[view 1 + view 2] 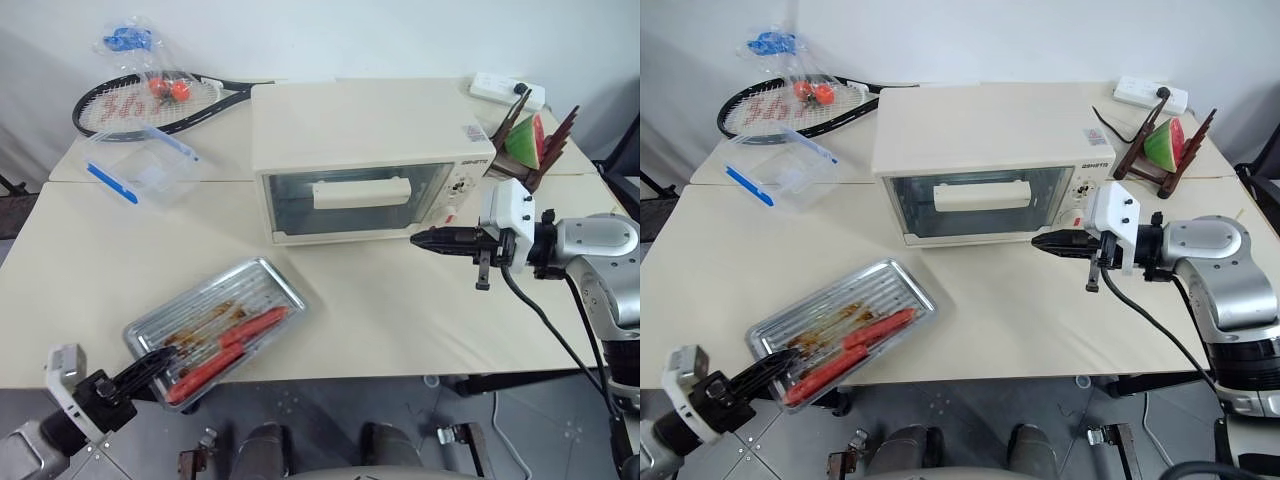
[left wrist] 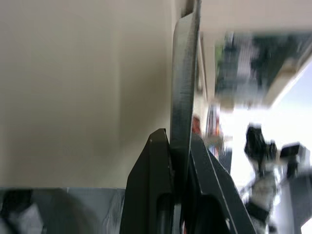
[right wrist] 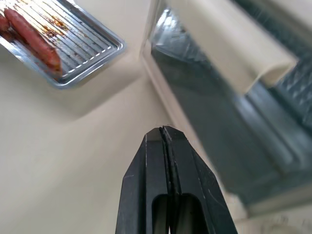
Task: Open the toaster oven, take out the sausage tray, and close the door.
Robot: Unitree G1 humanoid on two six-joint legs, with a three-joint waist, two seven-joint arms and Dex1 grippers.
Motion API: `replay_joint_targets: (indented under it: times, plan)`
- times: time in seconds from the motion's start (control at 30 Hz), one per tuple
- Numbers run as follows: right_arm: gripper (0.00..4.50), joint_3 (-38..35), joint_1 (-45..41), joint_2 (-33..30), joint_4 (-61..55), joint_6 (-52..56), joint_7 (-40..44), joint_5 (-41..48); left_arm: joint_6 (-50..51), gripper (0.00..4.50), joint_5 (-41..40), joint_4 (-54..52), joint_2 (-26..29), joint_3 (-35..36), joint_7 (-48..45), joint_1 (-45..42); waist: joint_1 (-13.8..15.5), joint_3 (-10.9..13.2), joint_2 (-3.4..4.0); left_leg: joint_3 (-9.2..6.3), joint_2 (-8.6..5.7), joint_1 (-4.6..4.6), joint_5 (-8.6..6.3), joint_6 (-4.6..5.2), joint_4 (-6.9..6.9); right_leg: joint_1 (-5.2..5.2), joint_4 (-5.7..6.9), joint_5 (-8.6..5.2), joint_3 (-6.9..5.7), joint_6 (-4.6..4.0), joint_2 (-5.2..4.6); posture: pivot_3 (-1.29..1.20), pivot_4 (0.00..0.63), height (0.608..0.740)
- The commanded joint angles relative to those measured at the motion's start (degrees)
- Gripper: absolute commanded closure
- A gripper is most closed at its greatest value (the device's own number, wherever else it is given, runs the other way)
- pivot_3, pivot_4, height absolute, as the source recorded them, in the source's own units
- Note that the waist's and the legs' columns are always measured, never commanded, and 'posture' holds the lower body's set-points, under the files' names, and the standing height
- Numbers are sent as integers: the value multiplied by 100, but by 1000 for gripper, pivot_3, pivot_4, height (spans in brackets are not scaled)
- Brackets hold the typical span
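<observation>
Nearest the table's front edge, the left gripper [image 1: 160, 362] has its two black fingers pinched on the rim of the sausage tray [image 1: 262, 285]; from the left wrist view the thin metal edge [image 2: 184, 87] runs up between the fingers [image 2: 151, 195]. The tray is held a little above the cream table [image 1: 400, 320], angled, with its near corner at the edge where the gripper grips it. A few long red sausages [image 1: 225, 350] lie toward the near side of it, with brown grease smeared over the ridged bottom.

Further in and to the right, the right gripper [image 1: 418, 240] hangs well above the table with its fingers pressed together on nothing, pointing left along the front of the toaster oven [image 1: 365, 160], close to its lower right corner but apart from it. The tray lies well to the left of this gripper.

The oven stands mid-table, its door [image 1: 350, 200] up and shut, the cream bar handle [image 1: 362, 192] across the glass. Small dark lettering sits above the knobs [image 1: 458, 186], too small to read, and a sticker on the oven's top is likewise illegible.

Behind on the left are a clear plastic box [image 1: 140, 165] with a blue strip and a racket [image 1: 150, 100]; at the back right, a white power strip [image 1: 508, 90] and a watermelon slice [image 1: 525, 140] on a wooden stand.
</observation>
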Motion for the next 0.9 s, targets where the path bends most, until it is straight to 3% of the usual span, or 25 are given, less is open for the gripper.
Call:
replay_joint_targets:
  times: [0.03, 0.1, 0.2, 0.47, 0.57, 0.9]
  plan:
    - [4470, -220, 162, -183, -310, 96, 35, 54, 269, 4500, -95, 287, 298, -618, -126, -707, 0, 0, 0, 0, 0, 0, 0, 0, 0, 0, 3, 0, 0, 0, 0, 0, 150, 740]
    - [4470, -256, 376, -308, -491, 236, 77, 79, 438, 4500, -95, 560, 406, -1132, -134, -1363, -17, 0, 0, 2, 0, 0, 0, -1, 0, 1, 2, 1, 0, 1, 1, 0, 150, 740]
    - [3899, -397, 768, -466, -795, 514, 145, 247, 624, 4500, -95, 942, 404, -1844, -87, -2254, -20, 0, 0, 3, -3, 0, 0, -1, -2, -1, 6, 1, 0, 3, 0, 0, 150, 740]
    - [1154, -1159, 1916, -699, -1404, 842, 91, 493, 837, 4500, -59, 1713, 89, -3312, 126, -4011, 19, 1, -1, 5, -7, 1, 2, -1, -1, 1, 6, 4, -1, 8, 0, 0, 150, 740]
    - [158, -1508, 2256, -783, -1386, 818, 36, 419, 992, 4500, 510, 2010, -241, -3670, 13, -4544, 66, 1, -1, 13, -11, 3, 3, 1, 3, 4, 6, 5, 0, 9, 0, 0, 150, 740]
    - [14, -2286, 2967, -723, -1816, 998, -295, 465, 951, 4500, 2470, 2932, -1286, -3625, -683, -5474, 341, -5, 8, 45, -23, 9, 16, 11, 22, 27, -14, 8, -1, 15, -8, 0, 150, 740]
